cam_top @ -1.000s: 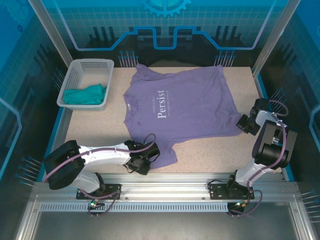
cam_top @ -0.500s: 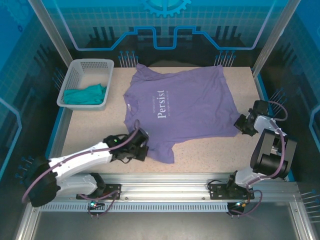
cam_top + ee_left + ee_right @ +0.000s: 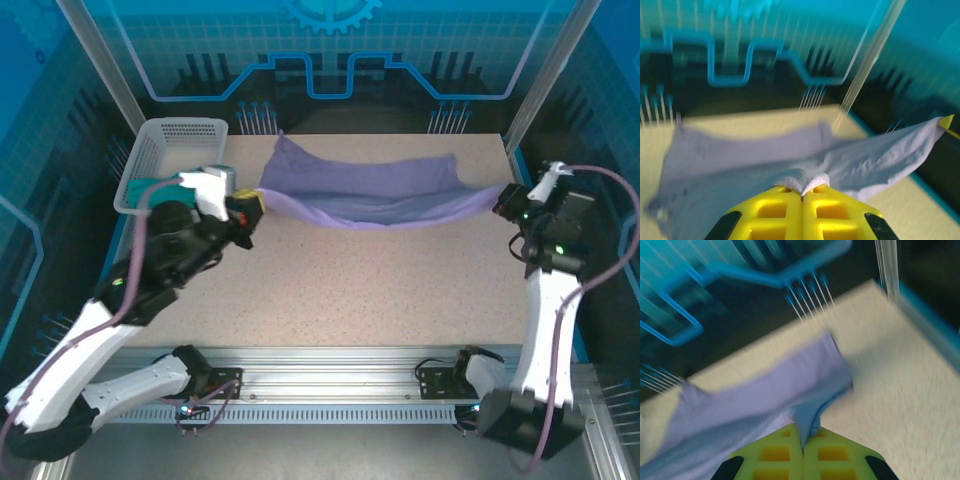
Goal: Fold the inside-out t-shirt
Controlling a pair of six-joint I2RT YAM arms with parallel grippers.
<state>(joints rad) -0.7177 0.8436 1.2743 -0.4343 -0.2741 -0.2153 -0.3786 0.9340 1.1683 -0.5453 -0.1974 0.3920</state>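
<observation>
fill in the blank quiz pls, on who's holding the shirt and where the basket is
1. The left gripper is ___ on the lavender t-shirt.
2. The right gripper grips it too, so the number of grippers holding it is ___.
3. The white basket, holding a teal garment, sits at the table's far ___ corner.
Missing words: shut, two, left.

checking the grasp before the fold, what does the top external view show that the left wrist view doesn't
Top external: the white basket with a teal garment at the far left, and both arms, the left fingers and right fingers each shut on an end of the lavender t-shirt, which sags between them. Left wrist: a close look at the yellow left fingers pressed together on a pinched fold of cloth. Both: the stretched t-shirt and the speckled table beneath it.
</observation>
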